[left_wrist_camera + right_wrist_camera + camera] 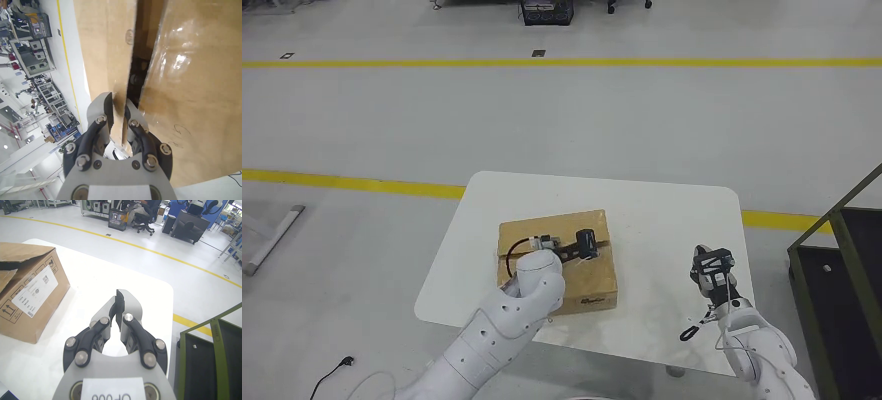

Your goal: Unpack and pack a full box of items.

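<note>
A brown cardboard box (572,285) sits in the middle of the white table (672,220). My left gripper (585,245) is over the box top. In the left wrist view, my left gripper (118,111) is shut on the edge of one top flap (105,47). The other flap (189,94) lies beside it, with a narrow dark gap (136,77) between them where dim items show inside. My right gripper (713,270) hovers to the right of the box. In its own view the right gripper (118,306) is shut and holds nothing. The box (32,291) there shows a white label and a slightly raised flap.
A green-framed cart (842,270) stands just off the table's right edge, also seen as the cart (208,351) close to my right gripper. Bare table (94,275) lies between the box and the right gripper.
</note>
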